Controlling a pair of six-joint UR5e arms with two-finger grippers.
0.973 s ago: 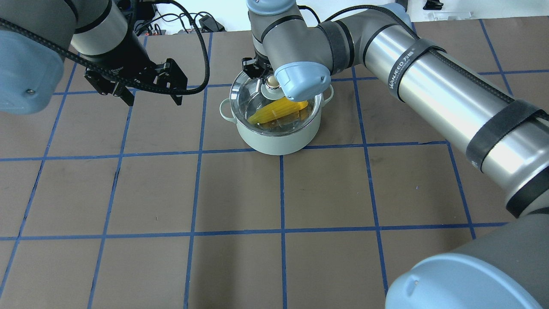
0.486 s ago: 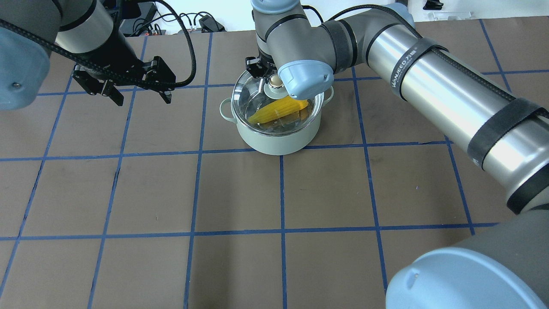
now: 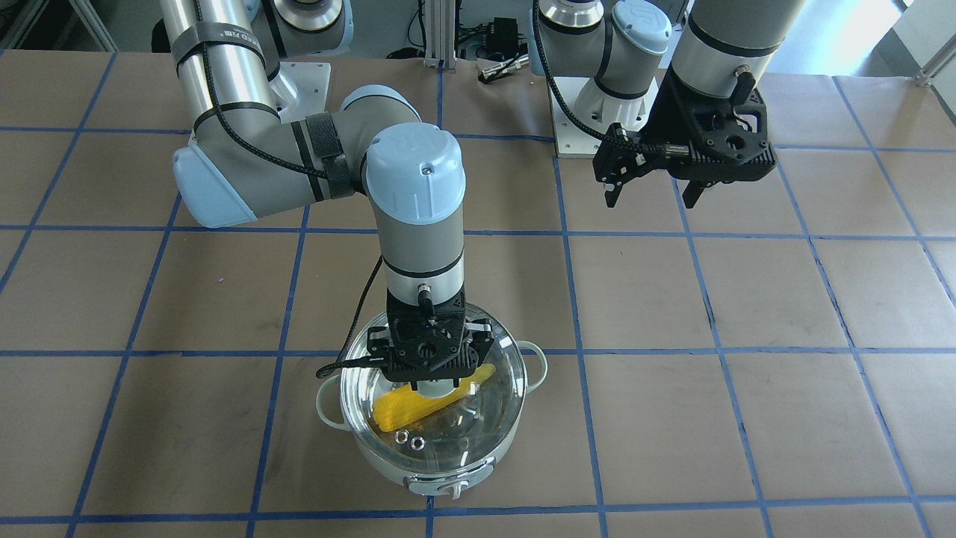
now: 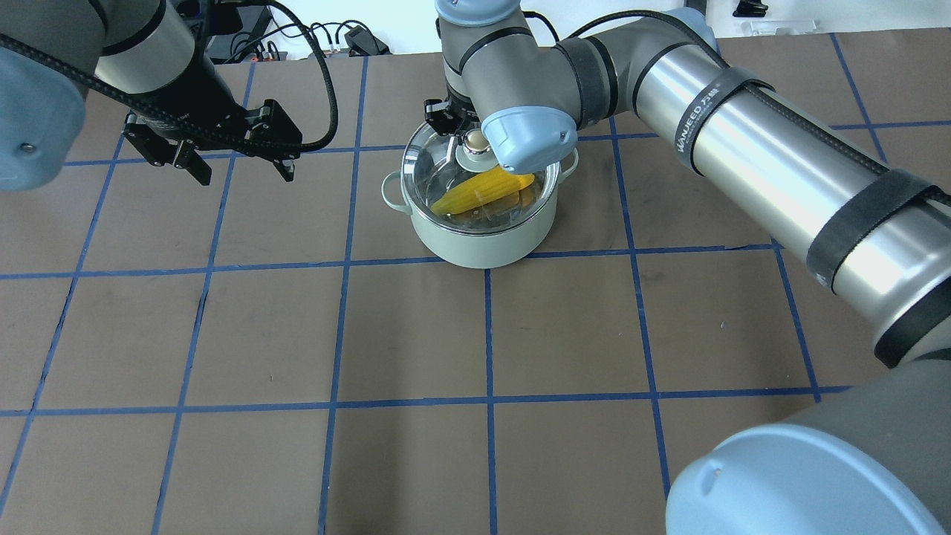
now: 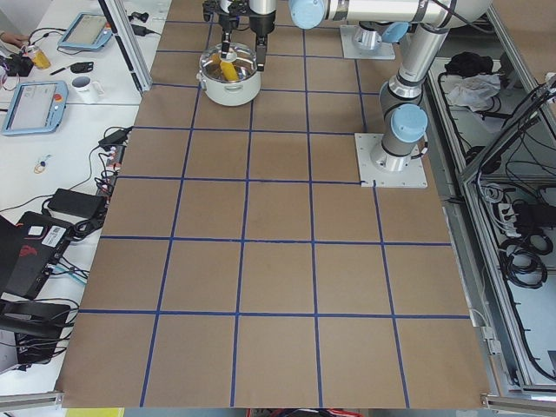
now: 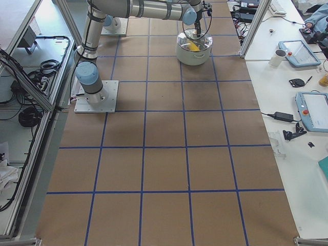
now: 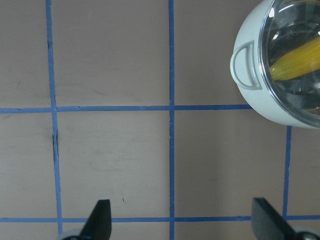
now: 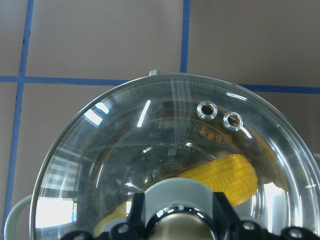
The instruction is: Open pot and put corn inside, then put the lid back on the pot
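1. We count one pot. It stands near the edge of the bench opposite the robot, about midway between the bench's two ends. Two loop handles show on its sides.
2. One lid sits level on the pot's rim. It has one ball knob at its centre and two small steam holes.
3. One corn lies slanted inside the pot and shows through the glass.
4. There are two grippers. The right gripper hangs straight above the lid with its jaws on either side of the knob. They are closed on it and hold it.
5. The left gripper hovers over bare bench on the robot's left of the pot, jaws spread wide and holding nothing.
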